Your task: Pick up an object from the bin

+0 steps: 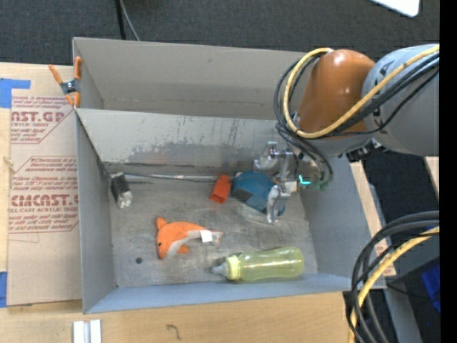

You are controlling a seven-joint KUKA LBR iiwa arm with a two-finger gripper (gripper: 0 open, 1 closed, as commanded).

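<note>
Tool [275,207]: lowered into the right centre of the bin [171,77], at the right edge of a blue rounded thing [250,189]. Whether it touches or grips that thing cannot be told, nor whether it is wide or narrow.

Blue rounded thing: on the bin floor, right of centre. Its length lies roughly left to right, dipping slightly toward the right.

Orange block [221,188]: small, just beside the blue thing's left end; whether touching it cannot be told.

Yellow-green bottle [265,264]: lower right, lying on its side along the near wall with its nipple pointing left.

Orange fish toy [178,236]: lower centre-left.

Metal rod [168,176]: along the floor from the left wall toward the orange block, with a dark end piece [119,189] at far left.
</note>
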